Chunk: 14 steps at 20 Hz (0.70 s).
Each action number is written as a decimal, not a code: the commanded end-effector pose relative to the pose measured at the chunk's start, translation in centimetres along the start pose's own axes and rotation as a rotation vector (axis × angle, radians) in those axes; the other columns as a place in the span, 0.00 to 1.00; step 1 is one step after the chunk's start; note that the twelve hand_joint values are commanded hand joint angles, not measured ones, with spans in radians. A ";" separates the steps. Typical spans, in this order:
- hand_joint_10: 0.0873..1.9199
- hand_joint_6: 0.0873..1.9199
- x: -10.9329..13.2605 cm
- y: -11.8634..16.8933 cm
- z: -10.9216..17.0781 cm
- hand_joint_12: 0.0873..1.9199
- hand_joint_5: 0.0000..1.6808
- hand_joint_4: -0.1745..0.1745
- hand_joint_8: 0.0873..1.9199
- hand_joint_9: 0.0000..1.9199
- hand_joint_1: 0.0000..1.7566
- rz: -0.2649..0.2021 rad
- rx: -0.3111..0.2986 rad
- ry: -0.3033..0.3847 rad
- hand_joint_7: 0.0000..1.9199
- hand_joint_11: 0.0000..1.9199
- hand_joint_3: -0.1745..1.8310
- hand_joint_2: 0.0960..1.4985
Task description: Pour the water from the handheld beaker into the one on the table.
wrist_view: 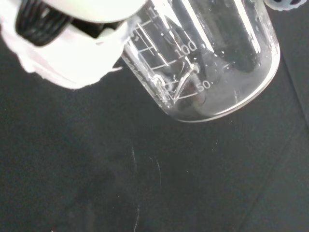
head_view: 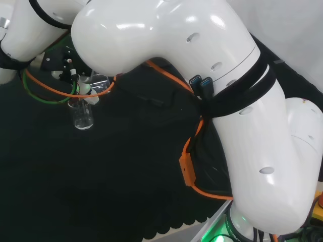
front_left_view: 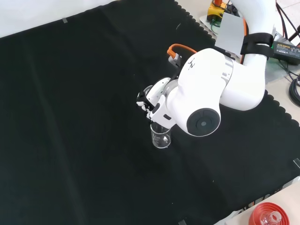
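Nearest you in the front view, a red ribbed stand with a glass piece on it sits at the cloth's lower right edge, well clear of the work.

Farther in, at mid-cloth, a clear beaker stands upright just below the hand; in the head view the same beaker sits below the hand's white parts.

The wrist view puts a graduated beaker close beside a white part of the hand, its base toward the camera. It looks like the carried one, brought over the standing beaker so the pour lands inside.

You cannot tell from these views whether the fingers are curled round it or how much water remains.

Beyond, the arm's big white link blocks the wrist.
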<state>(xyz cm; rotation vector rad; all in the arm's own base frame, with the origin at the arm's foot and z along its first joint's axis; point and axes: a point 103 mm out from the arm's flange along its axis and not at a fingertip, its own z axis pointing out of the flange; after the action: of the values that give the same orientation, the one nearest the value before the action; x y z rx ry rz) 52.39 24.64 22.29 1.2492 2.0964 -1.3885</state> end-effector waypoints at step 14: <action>0.00 0.33 0.3 -0.4 -0.6 0.45 0.74 1.00 0.00 0.86 0.64 0.003 0.013 0.007 0.94 0.59 0.39 0.42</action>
<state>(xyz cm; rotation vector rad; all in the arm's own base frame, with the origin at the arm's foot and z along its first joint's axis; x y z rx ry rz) 52.26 24.94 22.46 1.2547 2.0919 -1.3956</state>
